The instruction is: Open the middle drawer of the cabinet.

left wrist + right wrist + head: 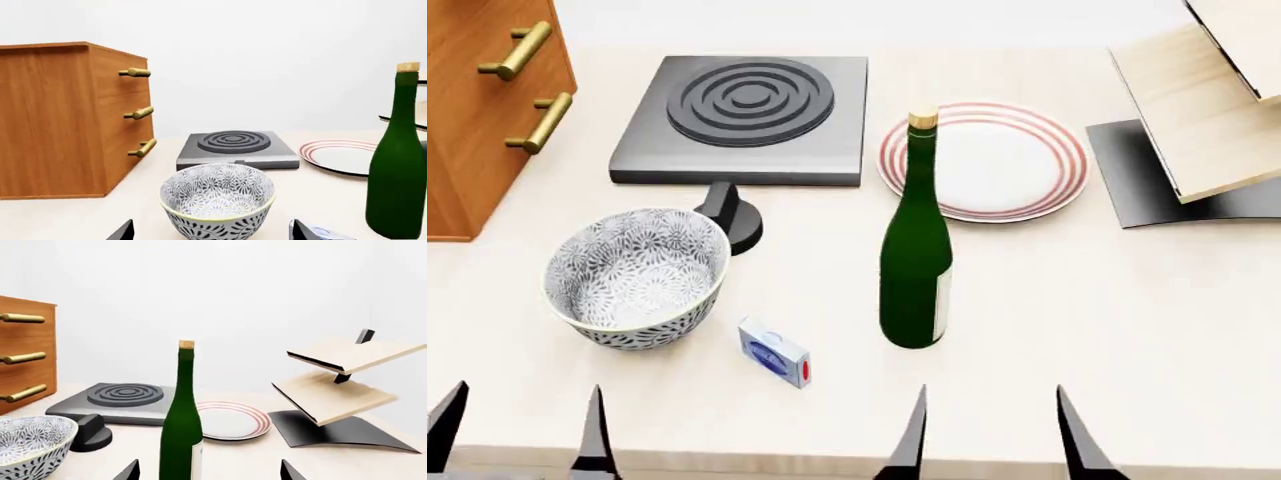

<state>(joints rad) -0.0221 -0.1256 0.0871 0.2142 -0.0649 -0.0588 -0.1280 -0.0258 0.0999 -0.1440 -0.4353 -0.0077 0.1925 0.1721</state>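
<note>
So the cabinet (pixel 481 110) sits at the far left corner of the table, and the middle drawer (pixel 127 107) is the one with the second brass handle (pixel 139 113) down, shut flush like the others. From the left gripper (pixel 518 430) it's ahead and off to the left, with the bowl (pixel 637 275) in between. The handle bar runs level across the drawer front, so the fingers need to close over it from top and bottom. Left arm is clearly nearer; the right gripper (pixel 988 435) is parked on the near side of the bottle (pixel 916 250). Both grippers are spread wide, holding nothing. Bowl looks empty, and the plate (pixel 1054 165) is bare too.
</note>
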